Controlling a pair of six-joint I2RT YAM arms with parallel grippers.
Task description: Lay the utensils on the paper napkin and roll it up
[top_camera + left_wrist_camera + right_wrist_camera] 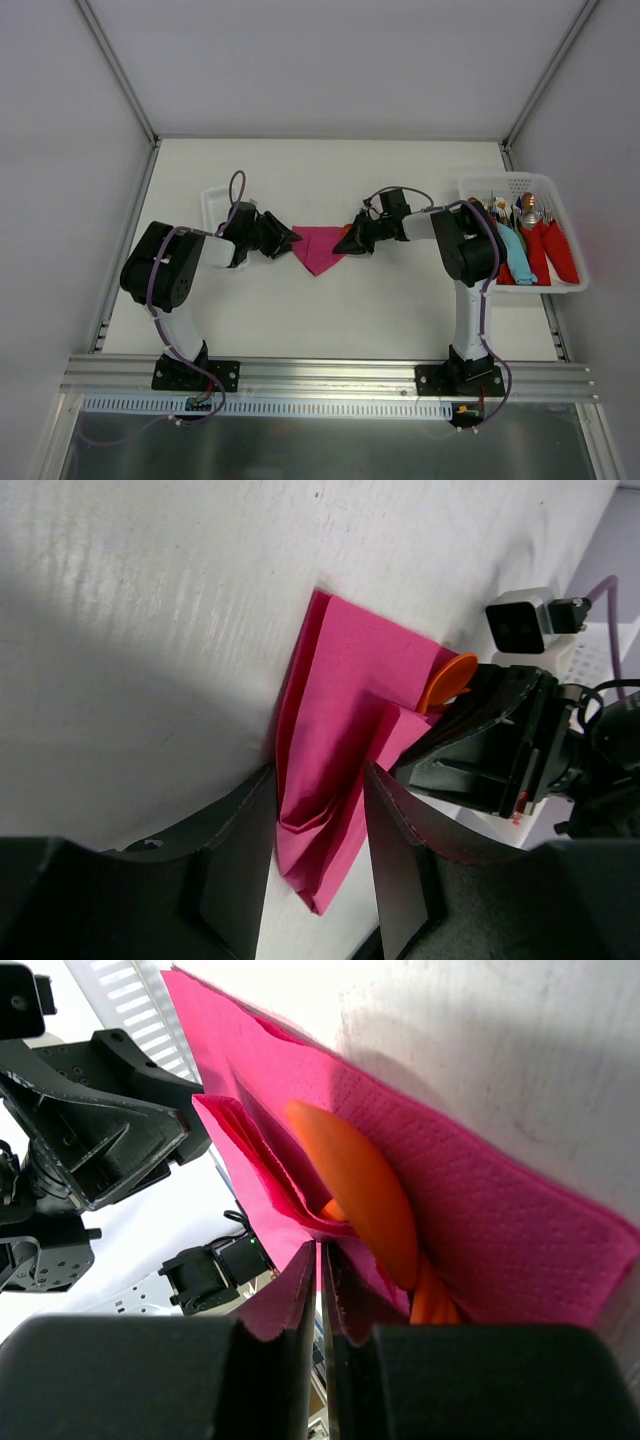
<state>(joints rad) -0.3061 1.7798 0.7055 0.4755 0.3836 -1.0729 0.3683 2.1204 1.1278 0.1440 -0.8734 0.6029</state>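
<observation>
Aluminium rail [330, 372] is seen along the near edge of the bench [330, 320], with both arm bases bolted to it. Beyond it, a broad strip of open off-white bench is found between the bases and the work.

At mid-bench the magenta napkin [318, 250] is laid with one corner pointed toward the rail. It is flanked by the two tools, which are faced toward each other with little room between them. The left tool [320, 780] is held spread, its fingers [240, 840] set either side of the napkin's bunched edge. Whether the pads press the paper cannot be told. The right tool [321, 1260] is pressed almost together on a fold of the napkin. That flap is raised beside the orange spoon [360, 1185], whose bowl is rested on the sheet near its right edge. More orange is glimpsed under the bowl, too hidden to be named.

Farther back, a white tray [210, 200] is set behind the left arm, apart from the napkin. At the bench's right edge a white basket [510, 180] is filled with red bundles [540, 255] and a teal bundle [511, 250], just beside the right arm's elbow. The far half of the bench is open up to the pale walls [330, 70], by which it is closed on three sides.
</observation>
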